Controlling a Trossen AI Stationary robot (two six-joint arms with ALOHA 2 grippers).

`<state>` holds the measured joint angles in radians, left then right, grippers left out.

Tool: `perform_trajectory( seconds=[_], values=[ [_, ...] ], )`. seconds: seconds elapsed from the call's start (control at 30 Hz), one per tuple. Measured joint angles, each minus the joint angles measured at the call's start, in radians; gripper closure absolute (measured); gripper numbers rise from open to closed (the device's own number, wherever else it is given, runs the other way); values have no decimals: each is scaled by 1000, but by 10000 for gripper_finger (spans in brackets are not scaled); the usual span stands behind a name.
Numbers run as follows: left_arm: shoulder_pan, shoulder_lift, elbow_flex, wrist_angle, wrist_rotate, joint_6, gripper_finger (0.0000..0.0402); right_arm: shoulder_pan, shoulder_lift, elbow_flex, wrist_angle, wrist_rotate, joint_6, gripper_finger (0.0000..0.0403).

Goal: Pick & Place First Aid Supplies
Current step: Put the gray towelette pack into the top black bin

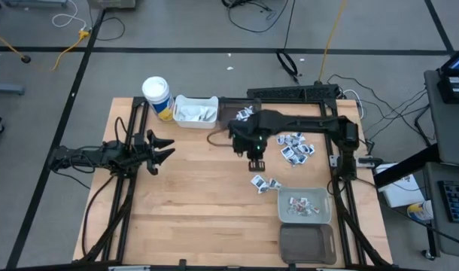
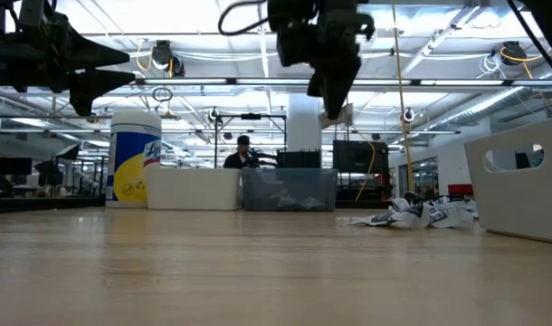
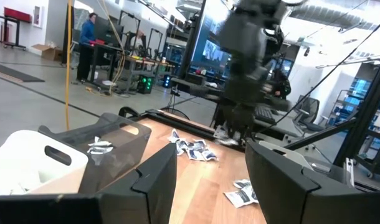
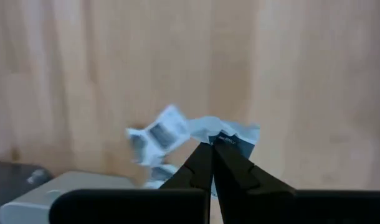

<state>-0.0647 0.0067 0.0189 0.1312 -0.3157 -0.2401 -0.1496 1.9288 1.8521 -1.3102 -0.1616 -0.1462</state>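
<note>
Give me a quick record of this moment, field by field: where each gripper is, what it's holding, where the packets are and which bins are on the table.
right gripper: raised above the table middle, shut on a packet
left gripper: open, empty, waiting at the table's left side
loose packets: pile right of the right gripper; a few beside the grey bin
grey bin: holds some packets
white bin: next to the cup, holds white sachets
dark bins: one below the grey bin, one right of the white bin
table: light wood

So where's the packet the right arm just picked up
It is pinched in the right pincer, which is shut on the packet and raised above mid-table, near the loose packets beside the grey bin.
</note>
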Motion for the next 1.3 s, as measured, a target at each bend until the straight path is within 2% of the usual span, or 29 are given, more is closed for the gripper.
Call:
perform_trajectory(
  seconds=[0.3,0.53,0.77,1.0,1.13,1.3],
  values=[
    [0,0,0,0,0,0,206,-191,127,148,-9,12,-163,403],
    [0,0,0,0,0,0,206,-307,238,285,-5,108,-314,403],
    [0,0,0,0,0,0,206,-375,331,375,16,131,-373,403],
    [0,0,0,0,0,0,206,-381,346,382,8,136,-394,402],
    [0,0,0,0,0,0,206,-385,346,382,19,134,-429,380],
    [0,0,0,0,0,0,206,-394,346,374,53,137,-427,330]
  ],
)
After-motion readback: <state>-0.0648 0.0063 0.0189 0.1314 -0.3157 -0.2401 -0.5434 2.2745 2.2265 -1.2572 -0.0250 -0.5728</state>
